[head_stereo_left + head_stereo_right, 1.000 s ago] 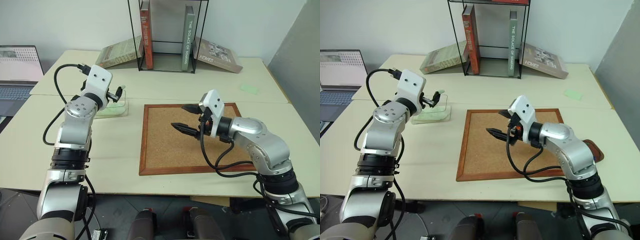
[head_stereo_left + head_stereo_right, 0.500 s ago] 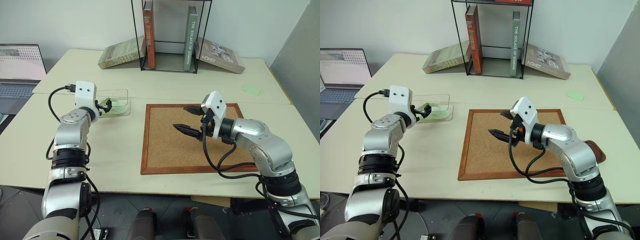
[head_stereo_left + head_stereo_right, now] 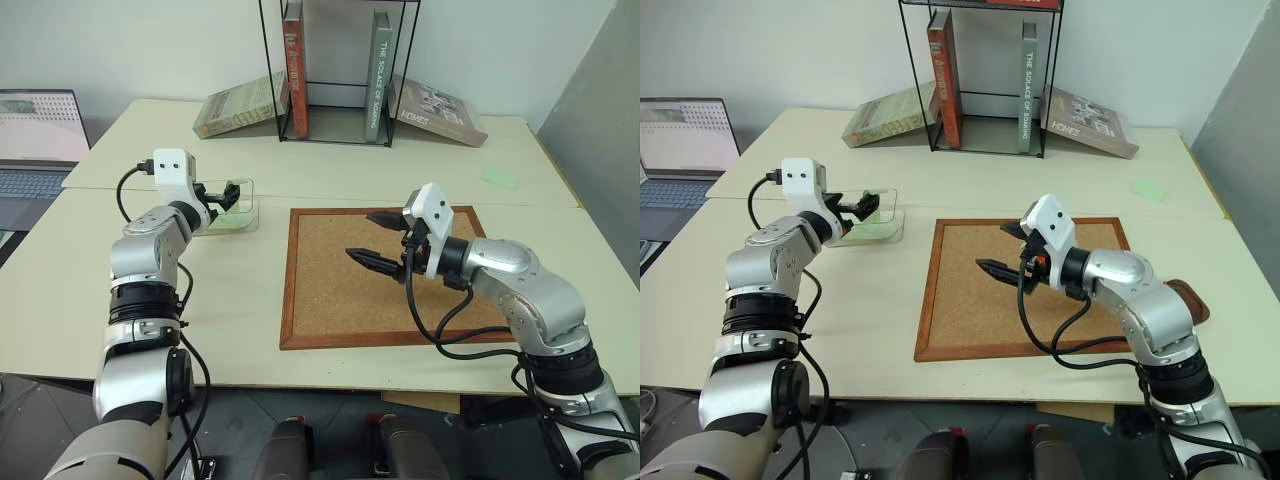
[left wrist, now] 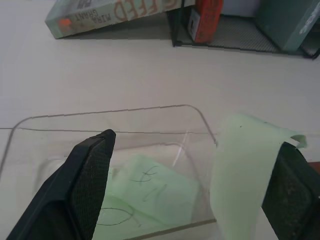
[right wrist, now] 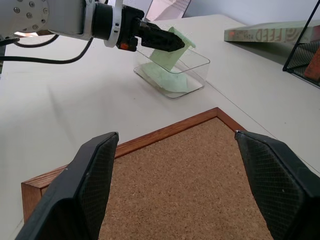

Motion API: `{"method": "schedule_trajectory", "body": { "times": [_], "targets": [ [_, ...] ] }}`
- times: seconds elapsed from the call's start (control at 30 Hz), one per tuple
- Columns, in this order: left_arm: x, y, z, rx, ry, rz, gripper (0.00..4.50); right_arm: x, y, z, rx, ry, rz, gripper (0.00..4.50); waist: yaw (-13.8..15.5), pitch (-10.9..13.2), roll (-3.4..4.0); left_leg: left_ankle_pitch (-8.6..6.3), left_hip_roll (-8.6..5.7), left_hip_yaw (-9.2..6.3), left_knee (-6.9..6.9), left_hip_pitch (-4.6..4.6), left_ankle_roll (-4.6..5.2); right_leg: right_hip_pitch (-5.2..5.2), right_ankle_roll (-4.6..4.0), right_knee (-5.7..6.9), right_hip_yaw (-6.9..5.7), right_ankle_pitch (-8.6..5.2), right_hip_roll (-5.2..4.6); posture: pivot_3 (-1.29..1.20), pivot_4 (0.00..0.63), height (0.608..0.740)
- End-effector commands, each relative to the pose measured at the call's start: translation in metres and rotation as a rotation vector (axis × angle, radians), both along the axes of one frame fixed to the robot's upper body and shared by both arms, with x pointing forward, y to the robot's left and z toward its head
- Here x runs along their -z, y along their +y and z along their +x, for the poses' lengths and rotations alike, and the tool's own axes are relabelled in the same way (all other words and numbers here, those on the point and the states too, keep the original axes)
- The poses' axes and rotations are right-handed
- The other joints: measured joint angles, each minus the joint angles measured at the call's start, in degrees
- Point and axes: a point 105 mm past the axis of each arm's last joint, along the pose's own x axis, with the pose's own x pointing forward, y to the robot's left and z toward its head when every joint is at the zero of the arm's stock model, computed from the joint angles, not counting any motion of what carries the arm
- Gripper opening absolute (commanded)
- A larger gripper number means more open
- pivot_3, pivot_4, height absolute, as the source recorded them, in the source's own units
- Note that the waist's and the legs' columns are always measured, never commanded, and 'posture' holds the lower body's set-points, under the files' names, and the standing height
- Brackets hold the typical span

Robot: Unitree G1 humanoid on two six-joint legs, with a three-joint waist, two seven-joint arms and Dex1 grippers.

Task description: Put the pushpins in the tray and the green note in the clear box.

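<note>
My left gripper (image 4: 200, 195) spread over the box (image 4: 195, 117).
Note (image 4: 245, 170) seemingly clings to one finger; right gripper (image 5: 180, 190) spread, empty.

Bright even light, soft shadows, sharp

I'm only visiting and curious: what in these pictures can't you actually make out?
- Small dark reddish-brown oval tray: right eye view, mostly behind the right arm; contents hidden.
- Pale green paper note: left wrist view, bottom cut off by the edge; whether it sticks to the black finger is unclear.
- Scribbles on slips in the clear plastic box: illegible.
</note>
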Motion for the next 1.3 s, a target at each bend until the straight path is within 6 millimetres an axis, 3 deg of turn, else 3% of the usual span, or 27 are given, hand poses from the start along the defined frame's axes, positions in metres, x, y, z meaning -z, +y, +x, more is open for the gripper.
{"method": "schedule_trajectory", "body": {
  "times": [0.03,0.1,0.27,0.53,0.63,0.77,0.9,1.1,1.3],
  "targets": [
    [-0.042,0.005,-0.003,-0.034,-0.133,-0.131,4.20,-0.014,0.001,-0.004,-0.016,-0.076,0.018,3.93,-0.03,0.00,0.00,0.00,0.00,0.00,0.01,0.00,0.00,0.00,0.00,0.01,0.00,0.00,0.00,0.00,0.150,0.740],
    [-0.051,0.008,-0.005,-0.071,-0.185,-0.043,4.20,-0.015,0.001,-0.004,-0.016,-0.086,0.023,3.93,-0.04,0.00,0.00,0.00,0.01,-0.01,0.02,0.00,0.00,0.00,0.00,0.01,0.01,0.00,0.00,0.00,0.150,0.740],
    [-0.062,0.005,-0.012,-0.133,-0.312,0.387,4.20,-0.017,0.001,-0.002,-0.009,-0.114,0.034,3.93,0.02,0.00,0.00,0.00,-0.01,0.02,0.00,0.02,-0.01,0.01,-0.02,0.00,0.05,0.01,0.00,0.00,0.150,0.740],
    [-0.053,0.003,-0.015,-0.188,-0.322,0.619,4.20,-0.018,0.002,-0.003,-0.015,-0.123,0.051,3.93,0.04,0.00,0.00,0.01,-0.01,0.01,0.02,0.02,-0.01,0.03,-0.02,0.01,0.04,0.01,-0.01,0.00,0.150,0.740],
    [-0.051,0.007,-0.016,-0.214,-0.318,0.633,4.20,-0.017,0.001,-0.003,-0.016,-0.122,0.051,3.93,0.04,0.00,0.00,0.01,0.00,0.01,0.02,0.02,-0.01,0.02,-0.02,0.00,0.03,0.01,-0.01,0.00,0.150,0.740],
    [-0.023,0.015,-0.011,-0.211,-0.151,0.443,4.20,-0.017,0.001,-0.003,-0.015,-0.120,0.050,3.93,0.02,0.00,0.00,0.01,0.00,0.02,0.01,0.02,-0.01,0.02,-0.01,0.00,0.04,0.01,-0.01,0.00,0.150,0.740],
    [0.000,-0.001,-0.008,-0.088,-0.062,0.409,4.20,-0.018,0.000,-0.003,-0.014,-0.122,0.052,3.93,0.01,0.00,0.00,0.01,0.00,0.01,0.02,0.02,-0.01,0.02,0.01,0.02,-0.01,0.00,0.00,0.00,0.150,0.740],
    [0.016,-0.017,-0.005,0.058,-0.001,0.435,4.20,-0.019,0.001,-0.005,-0.015,-0.126,0.054,3.93,0.02,0.00,0.00,0.01,-0.01,0.03,0.06,0.01,-0.01,0.02,0.00,0.01,-0.02,0.00,0.01,0.00,0.150,0.740],
    [0.015,-0.019,-0.003,0.092,0.009,0.431,4.20,-0.018,0.000,-0.005,-0.007,-0.126,0.048,3.93,0.01,0.00,0.00,0.01,0.01,0.01,0.06,0.01,-0.01,0.02,0.00,0.01,-0.02,0.00,0.02,0.00,0.150,0.740]
  ]
}}
